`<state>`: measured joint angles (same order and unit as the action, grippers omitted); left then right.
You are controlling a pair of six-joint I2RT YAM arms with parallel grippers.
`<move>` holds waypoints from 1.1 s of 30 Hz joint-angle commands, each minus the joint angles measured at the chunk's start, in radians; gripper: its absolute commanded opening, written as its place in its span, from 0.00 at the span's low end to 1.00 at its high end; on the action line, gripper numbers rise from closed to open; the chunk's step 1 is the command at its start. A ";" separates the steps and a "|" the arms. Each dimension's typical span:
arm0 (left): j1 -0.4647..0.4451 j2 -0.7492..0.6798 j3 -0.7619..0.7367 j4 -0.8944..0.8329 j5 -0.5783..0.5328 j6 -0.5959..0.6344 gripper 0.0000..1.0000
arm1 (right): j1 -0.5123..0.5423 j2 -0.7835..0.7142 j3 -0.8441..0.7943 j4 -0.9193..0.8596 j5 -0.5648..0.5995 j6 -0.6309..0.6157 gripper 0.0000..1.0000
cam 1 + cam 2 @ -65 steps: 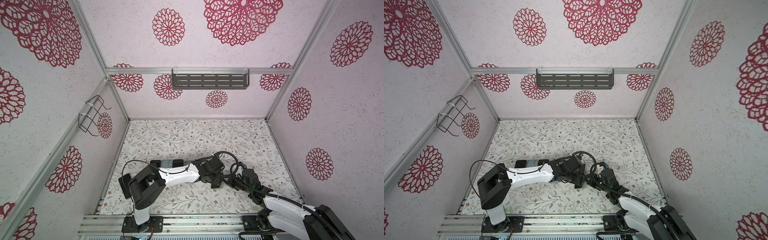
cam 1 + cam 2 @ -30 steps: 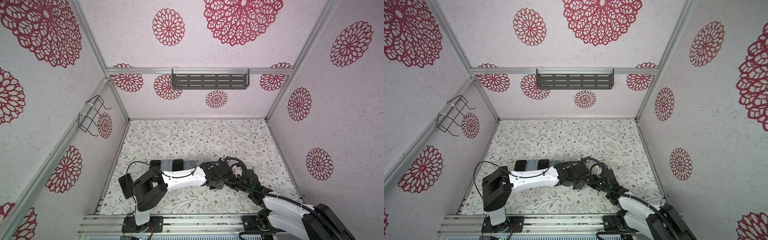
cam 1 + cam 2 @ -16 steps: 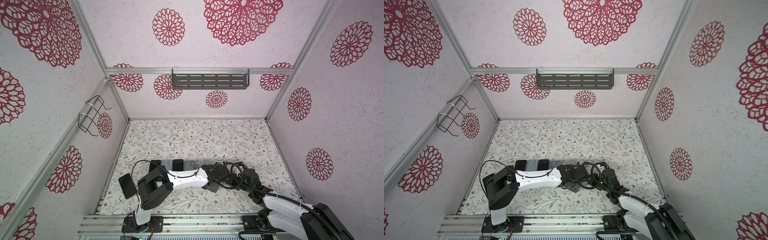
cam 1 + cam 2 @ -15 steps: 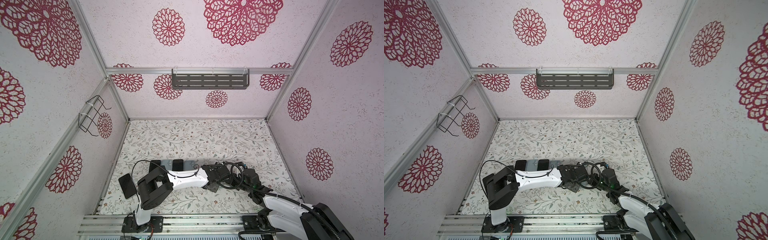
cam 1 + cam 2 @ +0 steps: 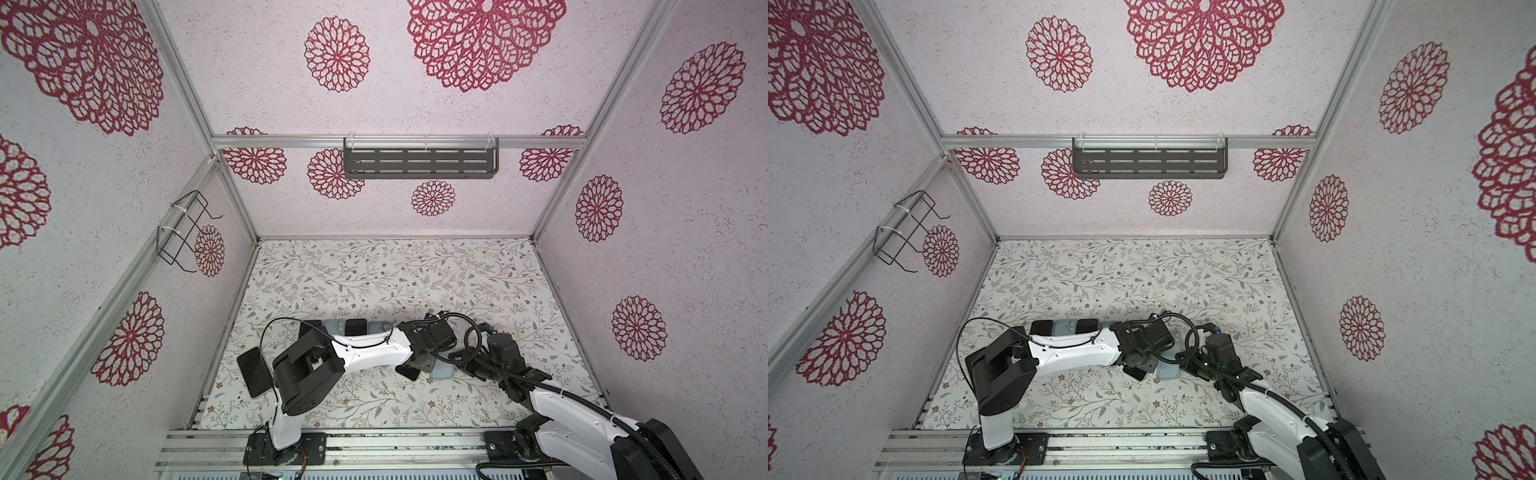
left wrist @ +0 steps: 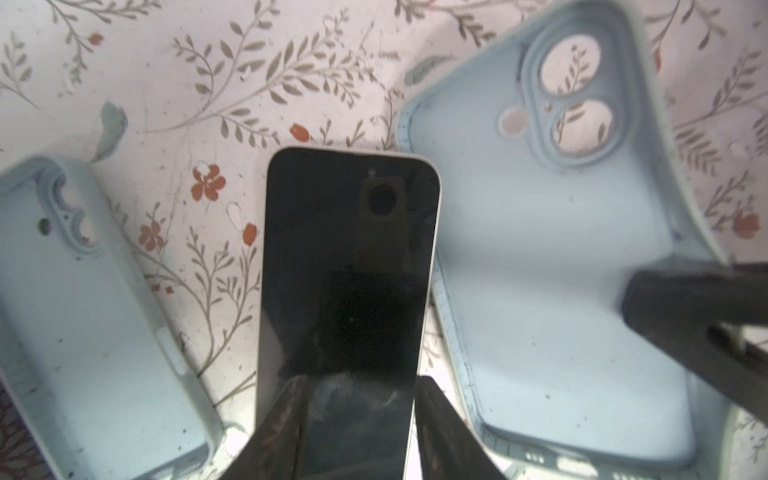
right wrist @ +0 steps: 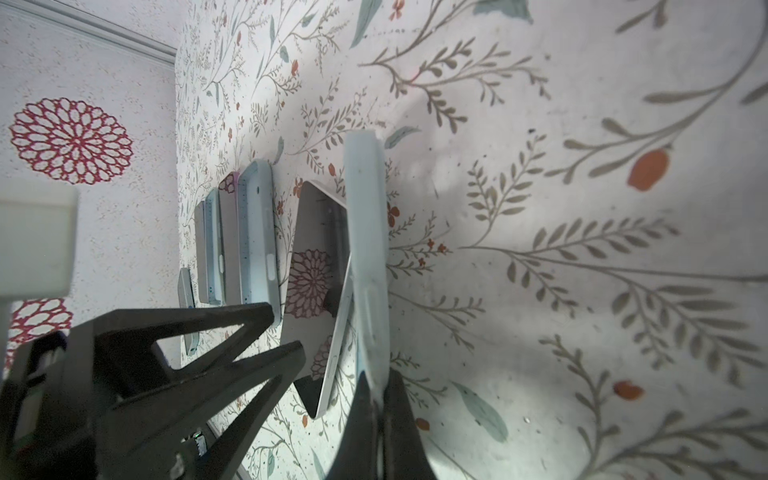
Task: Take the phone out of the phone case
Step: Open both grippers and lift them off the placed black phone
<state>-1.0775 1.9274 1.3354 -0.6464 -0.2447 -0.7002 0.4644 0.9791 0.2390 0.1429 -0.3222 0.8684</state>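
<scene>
well, at the far left of the floral table (image 5: 374, 270) a dark spare phone (image 5: 254, 372) lies flat near the wall, well apart from the work. further right, a row of phones and cases (image 5: 349, 326) lies side by side behind the left arm, which partly hides it. that arm reaches across to the middle, and the left gripper (image 5: 415, 365) hangs low over the phone (image 5: 409, 372). in the left wrist view its jaws stand parted, with one of the fingers (image 6: 282, 428) at each side of the phone's near end and the dark screen showing between them. whether they touch the phone i cannot tell. the phone lies screen up on the table, outside the phone case (image 5: 441, 371) and just beside it. in the left wrist view a second case (image 6: 83, 311), also light blue, lies on the phone's other side. the phone case is light blue, hollow side up, and the table's pattern shows through its camera holes. it looks twisted, with one long wall raised. in the right wrist view the right gripper (image 7: 376, 395) is closed on that thin wall, pinching it between both fingers. the right arm runs back to the lower right.
</scene>
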 commanded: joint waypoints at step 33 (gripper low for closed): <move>0.252 -1.160 -0.419 -0.050 -0.203 0.003 0.99 | 0.181 -0.099 -0.016 -0.114 0.285 0.246 0.00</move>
<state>-0.8345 0.7952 0.9005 -0.5983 -0.3946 -0.7208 0.6327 0.8993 0.2291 0.0391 -0.0738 1.0714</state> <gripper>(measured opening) 0.996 0.055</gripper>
